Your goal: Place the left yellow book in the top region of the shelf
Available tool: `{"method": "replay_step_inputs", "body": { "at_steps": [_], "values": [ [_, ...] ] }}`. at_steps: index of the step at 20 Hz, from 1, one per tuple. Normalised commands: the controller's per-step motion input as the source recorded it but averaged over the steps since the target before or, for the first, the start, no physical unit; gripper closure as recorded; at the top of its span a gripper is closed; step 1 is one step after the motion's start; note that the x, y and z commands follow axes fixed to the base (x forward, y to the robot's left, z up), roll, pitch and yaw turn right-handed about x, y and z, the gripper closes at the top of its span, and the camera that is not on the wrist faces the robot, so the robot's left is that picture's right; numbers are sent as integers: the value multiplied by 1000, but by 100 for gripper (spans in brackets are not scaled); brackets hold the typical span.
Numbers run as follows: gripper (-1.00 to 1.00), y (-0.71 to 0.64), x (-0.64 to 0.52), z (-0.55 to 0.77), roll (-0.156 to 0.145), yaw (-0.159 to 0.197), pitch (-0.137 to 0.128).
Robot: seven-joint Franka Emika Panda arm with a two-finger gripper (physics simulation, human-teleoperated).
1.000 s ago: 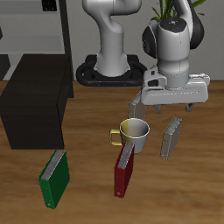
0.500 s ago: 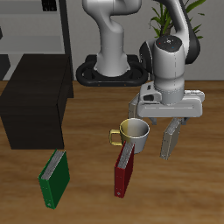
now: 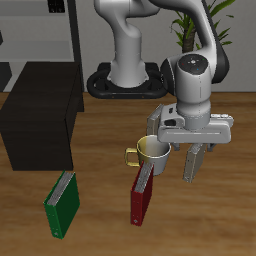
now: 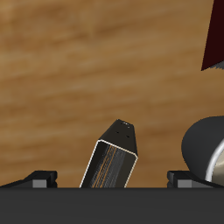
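The left yellow book (image 3: 192, 166) stands upright on the table beside the mug, a slim greyish-tan hardback. In the wrist view the book (image 4: 114, 156) shows end-on between my two fingers. My gripper (image 3: 193, 150) is open, lowered right over the book's top edge, with a finger on each side and a gap to the cover. The wrist view shows the gripper (image 4: 109, 179) with its fingers (image 4: 40, 177) set wide apart. The shelf (image 3: 40, 120) is a big matte black box at the far side of the table from the book. A second yellow book is in view.
A yellow-handled mug (image 3: 155, 150) stands close beside the gripper and also shows in the wrist view (image 4: 206, 150). A dark red book (image 3: 141, 192) leans by the mug. A green book (image 3: 63, 203) stands near the table's front edge. A thin dark pole frame (image 3: 62, 30) stands behind the shelf.
My gripper has come down from above the book until its fingers straddle the book's top edge. The book, the mug and the other books have not moved.
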Motion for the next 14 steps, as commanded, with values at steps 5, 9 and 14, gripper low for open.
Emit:
{"method": "replay_step_inputs", "body": {
  "at_steps": [5, 9, 14],
  "values": [
    [-100, 42, 48, -166, 6, -14, 35],
    [-100, 44, 60, -181, 23, -8, 40],
    [100, 27, 11, -158, -3, 14, 40]
  ]
}}
